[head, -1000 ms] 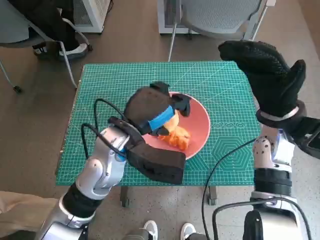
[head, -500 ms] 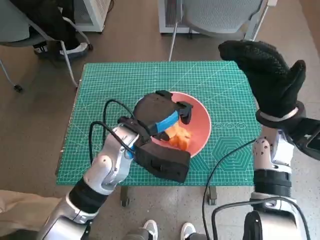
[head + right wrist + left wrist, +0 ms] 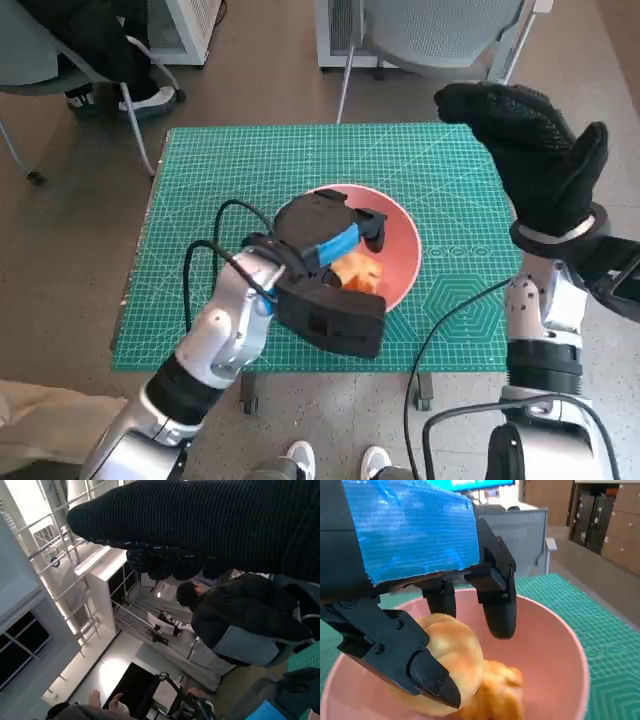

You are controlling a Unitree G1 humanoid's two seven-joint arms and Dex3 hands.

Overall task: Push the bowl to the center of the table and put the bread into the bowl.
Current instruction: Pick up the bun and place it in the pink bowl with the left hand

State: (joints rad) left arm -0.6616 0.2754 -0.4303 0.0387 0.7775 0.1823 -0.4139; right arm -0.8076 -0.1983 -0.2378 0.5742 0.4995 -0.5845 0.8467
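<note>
The bread, a golden roll, lies inside the pink bowl against the bowl's inner wall. The bowl stands near the middle of the green cutting mat that covers the table, so both parts of the task appear close to complete.

The left hand reaches into the bowl from the robot's side. In the left wrist view its black fingers bracket the roll: one lies against the bread's near side, the others hang just above it. Whether the hand grips the roll or merely rests against it cannot be determined from these views. This placement is judged to suit letting go of the bread in the bowl.

The right hand is raised above the table's right edge, well apart from the bowl, fingers extended and holding nothing, which leaves the working area unobstructed.

A seated person appears in the right wrist view.
</note>
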